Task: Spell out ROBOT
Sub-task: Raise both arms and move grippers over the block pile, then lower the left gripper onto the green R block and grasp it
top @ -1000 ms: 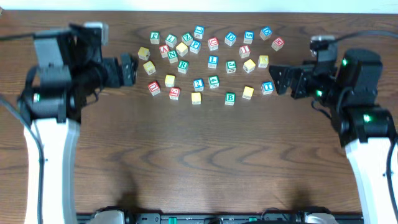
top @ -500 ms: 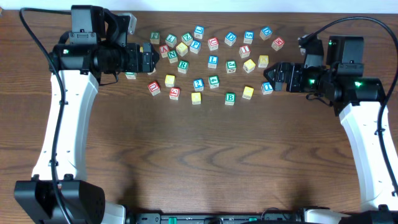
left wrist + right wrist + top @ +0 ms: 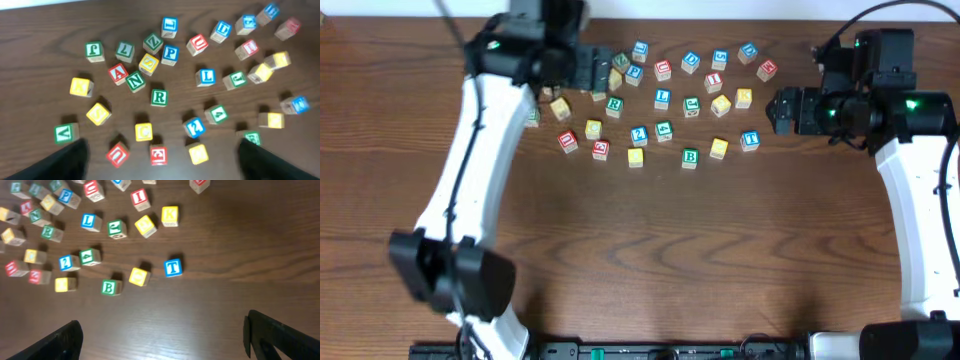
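The wooden letter cubes lie scattered on the far half of the table. The green R [image 3: 613, 104] [image 3: 159, 97] sits in the left cluster. Nearer the front lie the green B [image 3: 690, 157] [image 3: 110, 287] and the blue T [image 3: 750, 140] [image 3: 173, 267]. Yellow cubes [image 3: 636, 158] [image 3: 719, 149] flank the B; their letters are too small to read. My left gripper [image 3: 600, 72] [image 3: 160, 172] hovers open above the left cluster, holding nothing. The right gripper [image 3: 775, 110] [image 3: 165, 345] stands open, to the right of the T.
Other cubes crowd the cluster: red ones [image 3: 158, 154] [image 3: 118, 153], a green N [image 3: 135, 81], a blue L [image 3: 206, 76], a blue P [image 3: 170, 52] and a yellow K [image 3: 169, 215]. The left arm [image 3: 480, 130] reaches diagonally across the left side of the table.
The left arm has swung toward the far edge and to the right, bringing its gripper over the left cluster. The right gripper has drawn back a little to the right, away from the T.
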Available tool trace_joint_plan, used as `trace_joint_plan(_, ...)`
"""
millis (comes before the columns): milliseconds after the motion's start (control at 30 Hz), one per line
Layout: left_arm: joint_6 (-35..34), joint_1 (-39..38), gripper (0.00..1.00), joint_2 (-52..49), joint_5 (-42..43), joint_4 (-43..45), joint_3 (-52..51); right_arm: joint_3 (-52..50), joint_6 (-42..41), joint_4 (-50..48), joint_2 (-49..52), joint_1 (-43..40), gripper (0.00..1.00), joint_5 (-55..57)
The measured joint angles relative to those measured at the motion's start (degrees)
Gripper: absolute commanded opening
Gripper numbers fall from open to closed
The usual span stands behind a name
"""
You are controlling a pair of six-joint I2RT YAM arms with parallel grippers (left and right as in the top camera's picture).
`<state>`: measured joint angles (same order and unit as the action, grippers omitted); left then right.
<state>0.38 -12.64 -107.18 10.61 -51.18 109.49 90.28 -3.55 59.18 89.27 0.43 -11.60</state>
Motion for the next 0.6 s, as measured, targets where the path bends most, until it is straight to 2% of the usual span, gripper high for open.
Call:
trace_joint_plan(200, -0.7, -2.4, 0.80, -8.9, -2.3, 2.1, 1.1, 0.0, 0.4, -1.7, 1.1, 0.0, 0.99, 1.2)
trace_joint_plan(300, -0.7, -2.8, 0.77, -12.6, -2.9, 4.0, 1.1, 0.0, 0.6, -1.6, 1.1, 0.0, 0.95, 1.2)
trace_joint_plan(600, -0.8, -5.0, 0.74, -17.3, -4.7, 7.7, 1.1, 0.0, 0.9, -1.1, 1.1, 0.0, 0.91, 2.0)
